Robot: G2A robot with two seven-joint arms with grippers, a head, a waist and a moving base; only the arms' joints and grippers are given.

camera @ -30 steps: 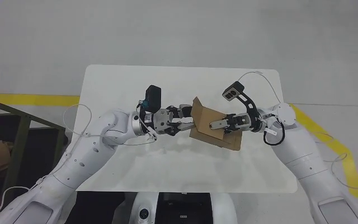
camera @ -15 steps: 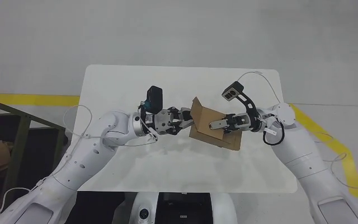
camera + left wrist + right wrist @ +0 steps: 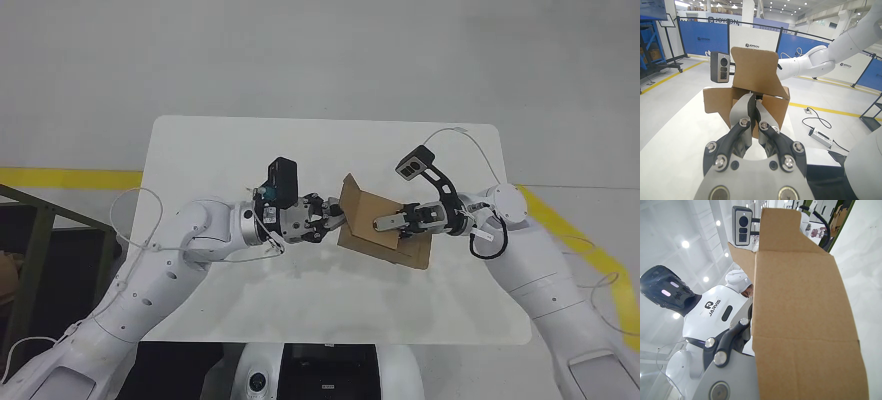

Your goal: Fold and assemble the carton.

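Carton [image 3: 385, 240] mid-surface [image 3: 220, 160], one flap upright. We see the left gripper [image 3: 752, 98] jaws clenched at its open end. Right gripper [image 3: 380, 224] lies across its top; cardboard hides the grip, so we cannot tell. White cable [image 3: 455, 131] at far corner.

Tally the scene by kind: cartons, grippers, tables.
Cartons: 1, the carton
Grippers: 2, the left gripper and the right gripper
Tables: 1, the table
Total: 4
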